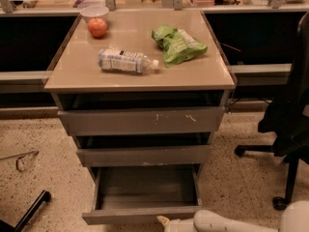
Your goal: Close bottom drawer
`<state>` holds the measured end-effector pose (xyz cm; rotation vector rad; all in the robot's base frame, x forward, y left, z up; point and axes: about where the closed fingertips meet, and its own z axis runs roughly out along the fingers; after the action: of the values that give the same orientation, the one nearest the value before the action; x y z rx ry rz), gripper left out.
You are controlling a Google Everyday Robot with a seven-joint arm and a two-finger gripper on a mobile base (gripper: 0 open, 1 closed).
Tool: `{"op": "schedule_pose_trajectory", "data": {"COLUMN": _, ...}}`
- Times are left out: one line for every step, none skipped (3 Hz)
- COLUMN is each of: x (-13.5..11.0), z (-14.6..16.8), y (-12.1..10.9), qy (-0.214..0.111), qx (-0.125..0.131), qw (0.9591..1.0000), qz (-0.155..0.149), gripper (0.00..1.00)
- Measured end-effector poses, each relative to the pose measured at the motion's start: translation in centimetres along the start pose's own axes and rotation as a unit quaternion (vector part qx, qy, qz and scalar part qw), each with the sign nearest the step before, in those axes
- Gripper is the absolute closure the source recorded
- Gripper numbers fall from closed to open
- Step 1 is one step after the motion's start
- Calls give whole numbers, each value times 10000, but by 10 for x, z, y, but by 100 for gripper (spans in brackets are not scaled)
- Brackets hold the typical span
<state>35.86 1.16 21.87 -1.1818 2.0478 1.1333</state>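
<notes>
The bottom drawer (142, 214) is the lowest of three grey drawers and stands pulled far out, its grey box interior empty. Above it are the middle drawer (144, 154) and the taller top drawer with white scratch marks (142, 121), both slightly out. My gripper (164, 222) shows at the bottom edge on the end of a white arm (231, 221). Its tip lies right at the drawer's front, right of centre.
On the cabinet top (77, 71) lie a water bottle (126, 61), a green chip bag (177, 44), an apple (97, 27) and a white bowl (94, 11). A black office chair (289, 124) stands at the right. A black bar (30, 211) lies on the floor at left.
</notes>
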Motion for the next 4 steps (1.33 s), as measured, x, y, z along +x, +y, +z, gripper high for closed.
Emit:
{"op": "schedule_pose_trajectory", "data": {"x": 1, "z": 10, "y": -26, "qy": 15, "qx": 174, "qw": 9998, "qz": -32, "gripper": 0}}
{"op": "schedule_pose_trajectory", "data": {"x": -28, "z": 2, "y": -22, "qy": -100, "qx": 288, "qw": 9988, "qz": -371, "gripper": 0}}
{"op": "schedule_pose_trajectory", "data": {"x": -32, "z": 0, "y": -18, "qy": -98, "qx": 259, "qw": 9988, "qz": -409, "gripper": 0}}
{"op": "schedule_pose_trajectory", "data": {"x": -36, "z": 6, "y": -25, "qy": -205, "qx": 235, "qw": 9984, "qz": -471, "gripper": 0}}
